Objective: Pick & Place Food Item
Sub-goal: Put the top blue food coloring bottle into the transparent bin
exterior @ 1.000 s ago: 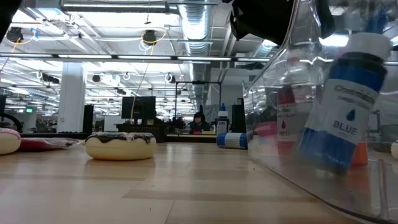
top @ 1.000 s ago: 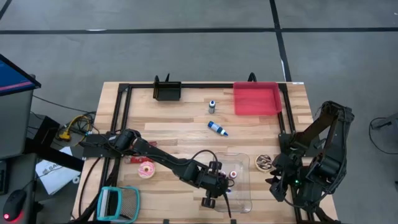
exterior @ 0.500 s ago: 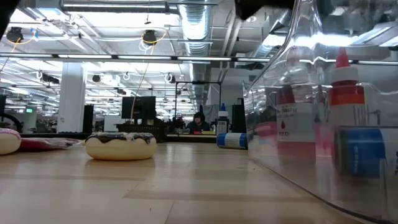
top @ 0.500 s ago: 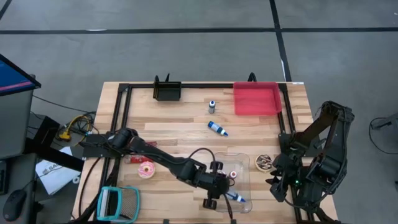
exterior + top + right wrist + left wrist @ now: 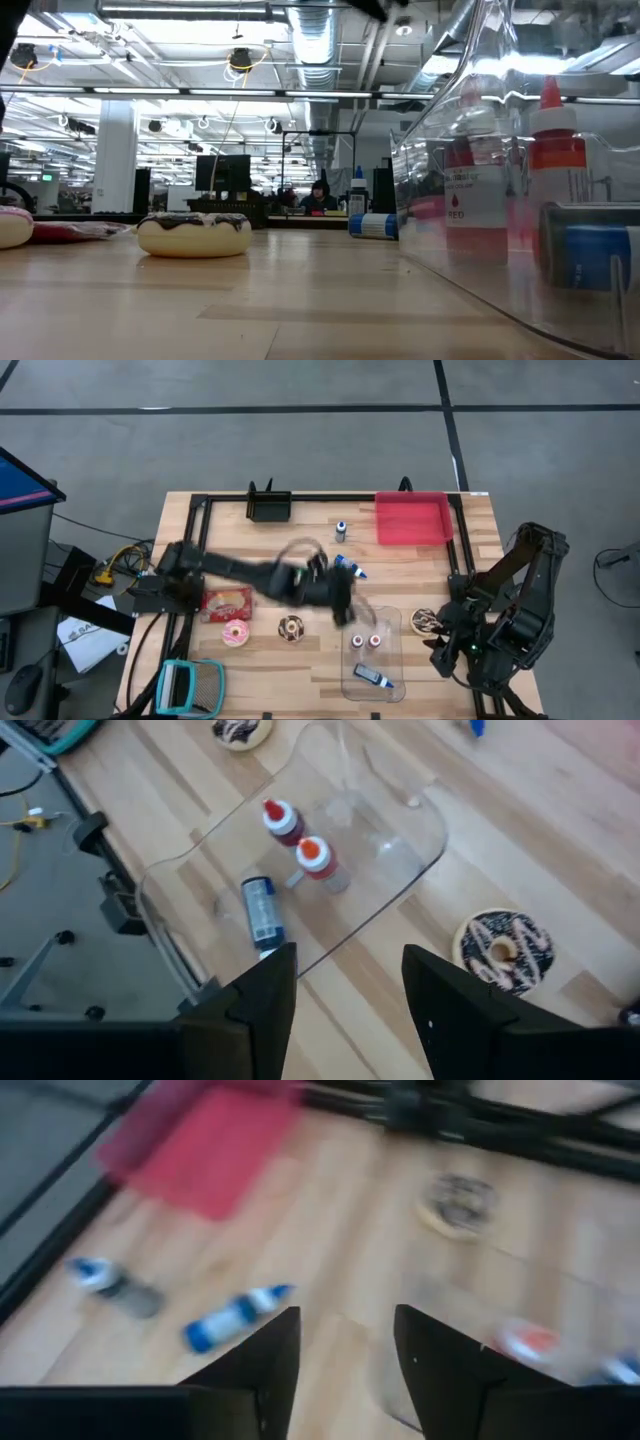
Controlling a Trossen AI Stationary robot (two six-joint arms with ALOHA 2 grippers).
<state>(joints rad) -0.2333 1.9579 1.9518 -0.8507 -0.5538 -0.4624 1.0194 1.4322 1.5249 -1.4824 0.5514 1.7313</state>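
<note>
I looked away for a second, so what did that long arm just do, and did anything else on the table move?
The left gripper let go of the blue bottle, which now lies in the clear tray beside the two red bottles. It then swung back, empty, toward the middle of the table. The right gripper, the doughnuts and the red bin stayed put.

Two dark, jointed arms, black cable looping off the left arm point(image 5: 250, 575). Small green light glowing on the right arm point(image 5: 505, 622). Wedge-shaped black fingers point(image 5: 262, 1000).
</note>
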